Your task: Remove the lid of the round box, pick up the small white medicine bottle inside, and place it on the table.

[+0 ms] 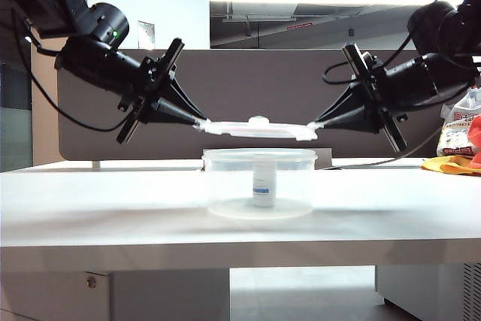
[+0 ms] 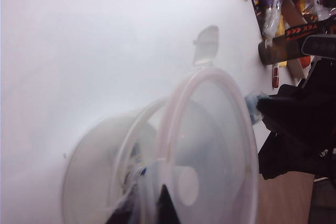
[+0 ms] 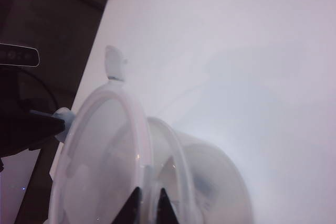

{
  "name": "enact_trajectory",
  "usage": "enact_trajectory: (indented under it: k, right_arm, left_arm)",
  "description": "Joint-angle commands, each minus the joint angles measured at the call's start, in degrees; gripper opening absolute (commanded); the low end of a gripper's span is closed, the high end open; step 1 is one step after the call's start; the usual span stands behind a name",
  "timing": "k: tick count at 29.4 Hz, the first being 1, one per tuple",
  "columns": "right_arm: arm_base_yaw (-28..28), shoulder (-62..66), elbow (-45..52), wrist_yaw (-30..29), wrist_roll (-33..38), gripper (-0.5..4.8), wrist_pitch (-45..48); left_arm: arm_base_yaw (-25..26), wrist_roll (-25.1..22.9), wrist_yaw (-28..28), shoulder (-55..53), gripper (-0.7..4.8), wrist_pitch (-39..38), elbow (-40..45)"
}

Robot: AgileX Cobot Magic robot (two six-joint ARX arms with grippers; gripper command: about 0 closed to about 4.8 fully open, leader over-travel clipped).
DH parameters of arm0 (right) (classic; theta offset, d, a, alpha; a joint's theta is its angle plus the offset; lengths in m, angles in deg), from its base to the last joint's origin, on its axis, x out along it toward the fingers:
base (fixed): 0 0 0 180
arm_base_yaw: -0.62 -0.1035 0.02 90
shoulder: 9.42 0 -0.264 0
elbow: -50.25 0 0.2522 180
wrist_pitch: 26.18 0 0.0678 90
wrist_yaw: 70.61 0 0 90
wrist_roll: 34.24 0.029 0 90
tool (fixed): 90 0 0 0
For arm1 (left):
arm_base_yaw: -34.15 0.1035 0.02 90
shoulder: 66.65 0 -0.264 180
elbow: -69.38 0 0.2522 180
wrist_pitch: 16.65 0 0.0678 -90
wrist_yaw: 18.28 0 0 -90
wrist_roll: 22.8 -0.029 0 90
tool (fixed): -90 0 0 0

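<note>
Nearest us runs the thick pale front edge of the desk [image 1: 225, 249], its white top broad and flat. On it, about mid-width, we see the round box [image 1: 259, 186] standing open at the top, and inside it the small white medicine bottle [image 1: 263, 183] upright, its blue band showing through the clear wall. Just above the box — apart from its rim — the lid [image 1: 259, 128] hangs roughly level. We see the left end effector [image 1: 201, 123] pinching the lid's left tab and the right end effector [image 1: 316, 127] pinching the opposite tab, both pressed together on it. Behind stands a dark grey divider panel [image 1: 255, 80]; colourful packets [image 1: 462, 140] lie far right.
</note>
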Motion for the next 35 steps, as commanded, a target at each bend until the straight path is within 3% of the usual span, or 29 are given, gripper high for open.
enact_trajectory:
  k: [1, 8, 16, 26, 30, 33, 35]
  right_arm:
    - [-0.7, -0.3, -1.5, -3.6, 0.2, -0.02, 1.0]
    - [0.7, -0.3, -3.5, -4.8, 0.2, -0.02, 0.8]
    - [7.2, -0.7, -4.5, -5.1, 2.1, -0.02, 0.9]
    - [14.8, -1.9, -6.4, -6.1, 4.4, -0.02, 1.3]
    - [16.2, -2.1, -7.9, -6.8, 4.5, -0.02, 1.3]
    - [16.7, -2.1, -9.5, -7.2, 4.7, -0.02, 1.3]
    - [16.7, -2.3, -10.4, -7.4, 5.4, -0.02, 1.3]
  left_arm:
    - [-1.3, 0.0, -2.7, 0.1, -0.06, -0.4, -1.6]
    - [-5.4, 0.0, -2.1, 0.1, -0.06, -0.5, -4.6]
    - [-10.5, 0.0, -1.3, 0.1, -0.06, -0.6, -8.3]
    - [-10.6, 1.1, -1.4, 0.2, -0.05, -1.6, -13.2]
    - [-11.0, 1.3, -1.8, 0.2, 0.74, -1.0, -13.4]
    - [-11.0, 1.7, -2.0, 0.2, 1.03, -1.0, -13.5]
    - [-11.0, 2.1, -2.0, 0.2, 1.73, -1.0, -13.5]
